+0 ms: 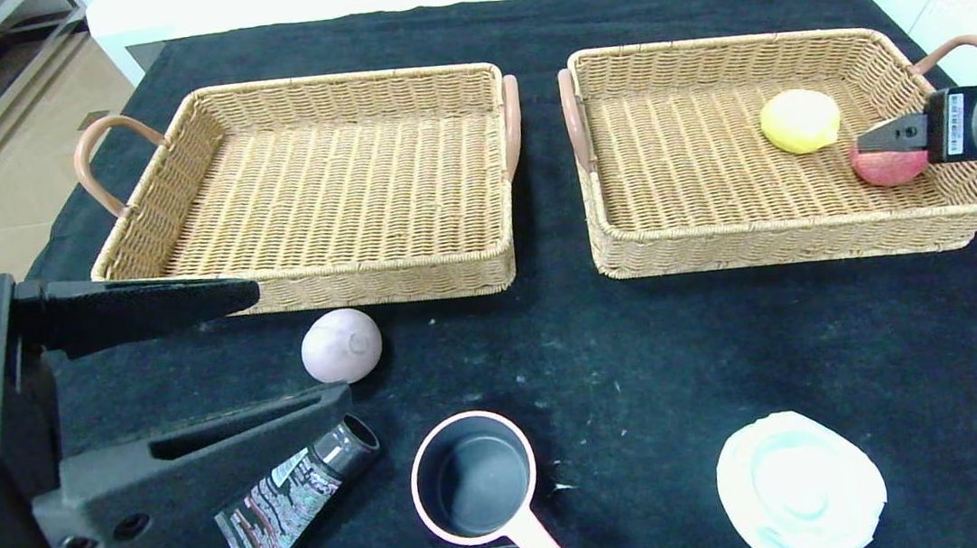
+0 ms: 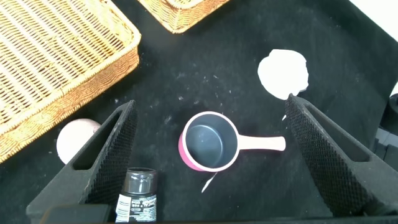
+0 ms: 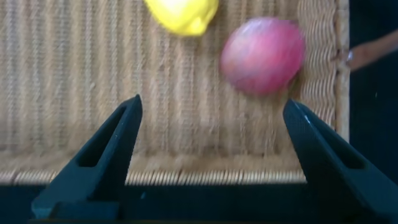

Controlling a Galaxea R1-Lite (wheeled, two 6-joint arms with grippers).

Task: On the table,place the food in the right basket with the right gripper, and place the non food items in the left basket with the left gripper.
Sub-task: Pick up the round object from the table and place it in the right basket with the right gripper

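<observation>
The yellow lemon point(image 1: 799, 121) and the red-pink peach point(image 1: 886, 169) lie in the right basket point(image 1: 775, 239). My right gripper point(image 1: 870, 148) hangs open and empty just above the peach; its wrist view shows the lemon point(image 3: 183, 12) and peach point(image 3: 262, 55) beyond the gripper point(image 3: 212, 102). The mauve-grey ball point(image 1: 342, 346), black tube point(image 1: 294, 499), pink pan point(image 1: 474, 480) and white dish point(image 1: 800, 488) lie on the table point(image 1: 733, 357). My left gripper point(image 1: 301, 344) is open and empty, high above the table, left of the pan point(image 2: 208, 141) and beside the tube point(image 2: 137, 196).
The left basket point(image 1: 344, 280) is empty, behind the ball. Both baskets have pink handles at their ends. A small white tear in the cloth lies by the pan. The table's left edge drops to the floor.
</observation>
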